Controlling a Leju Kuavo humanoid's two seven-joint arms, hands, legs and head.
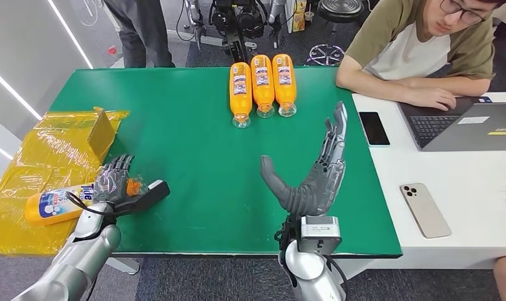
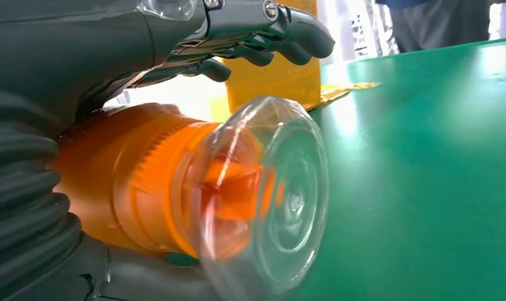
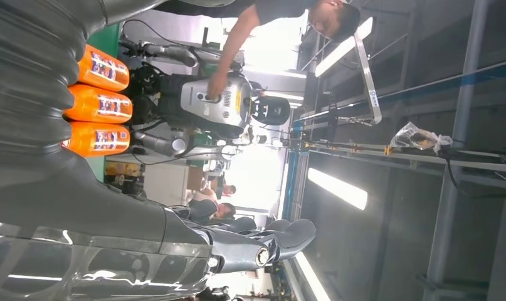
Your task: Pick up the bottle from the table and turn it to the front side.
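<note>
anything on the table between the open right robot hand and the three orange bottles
Nothing: in the head view only bare green table separates the right robot hand from the three orange bottles.

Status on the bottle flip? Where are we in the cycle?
Done: three orange bottles with clear caps lie side by side at the far edge of the green table, labels up. In hand: the left hand grips another orange bottle with a blue-and-white label over the yellow plastic sheet; the left wrist view shows its clear cap. The right hand is open above the table. Left: turning and placing this bottle.
</note>
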